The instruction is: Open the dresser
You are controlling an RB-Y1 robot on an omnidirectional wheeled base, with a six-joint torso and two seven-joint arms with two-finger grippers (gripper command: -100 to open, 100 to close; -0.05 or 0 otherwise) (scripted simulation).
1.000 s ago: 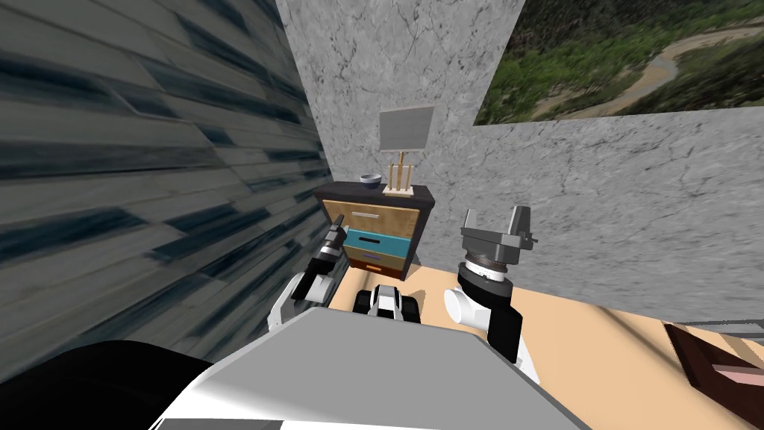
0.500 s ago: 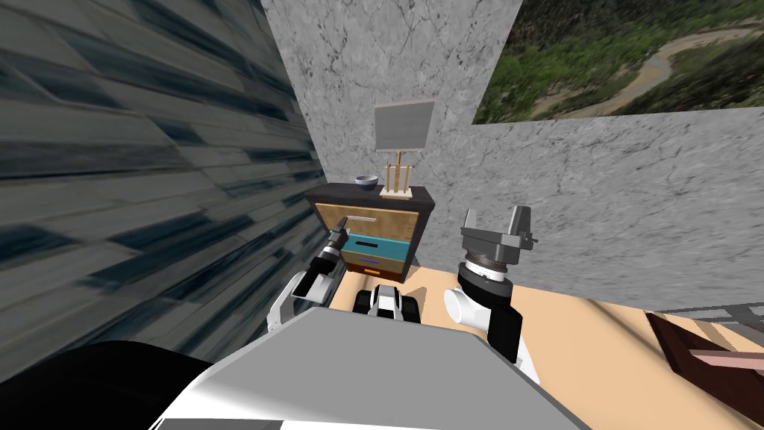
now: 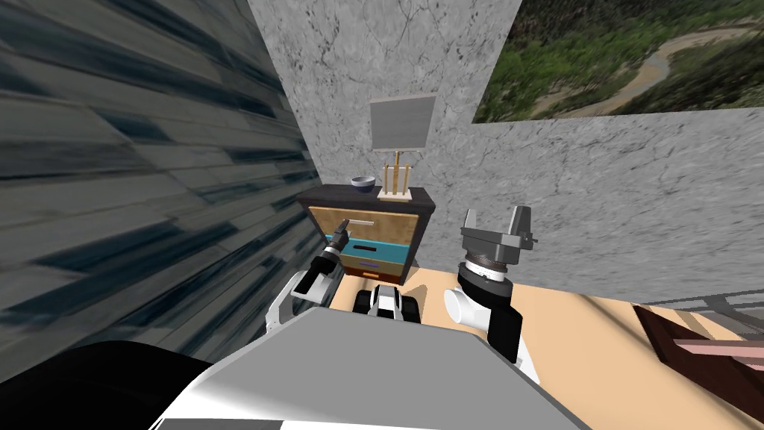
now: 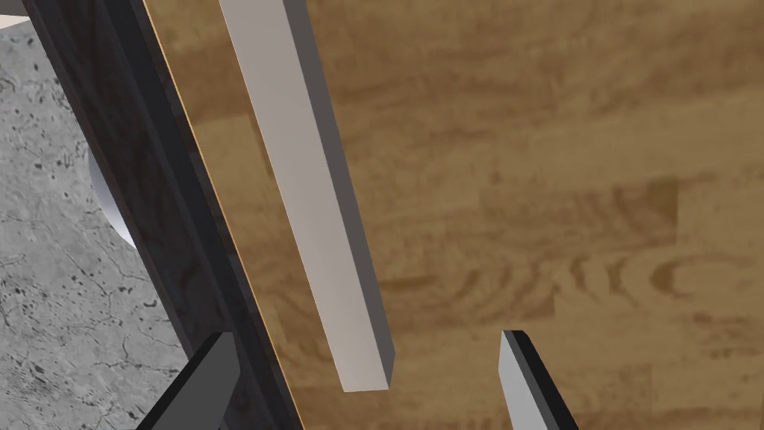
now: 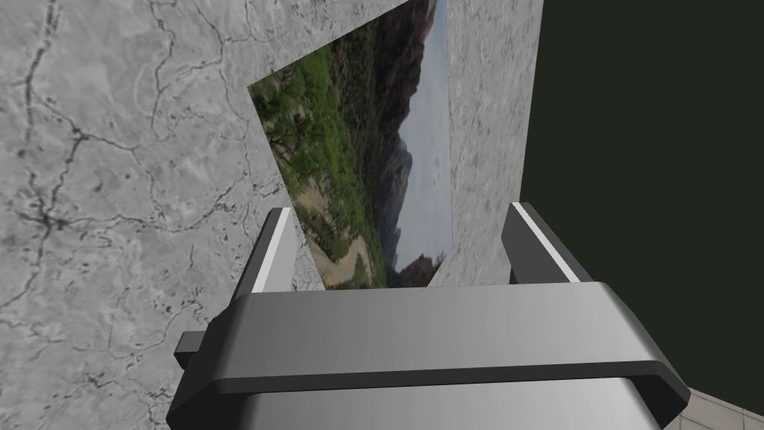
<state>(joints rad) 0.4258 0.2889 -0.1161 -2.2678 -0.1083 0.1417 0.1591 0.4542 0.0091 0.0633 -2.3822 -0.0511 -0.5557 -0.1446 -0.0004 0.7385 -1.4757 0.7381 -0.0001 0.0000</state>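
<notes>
Left gripper (image 4: 365,351): jaws spread, one finger either side of one end of the pale bar handle (image 4: 313,187), apparently lining up a pinch not yet made. The handle crosses the brown top drawer (image 4: 559,187) of the dresser (image 3: 373,237), whose drawers all sit shut. Right gripper (image 3: 496,224): jaws spread, raised beside the dresser, probably parked clear of the pull.

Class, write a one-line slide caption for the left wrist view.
Open left tool framing the end of the grey bar handle on the wood-grain drawer front.
</notes>
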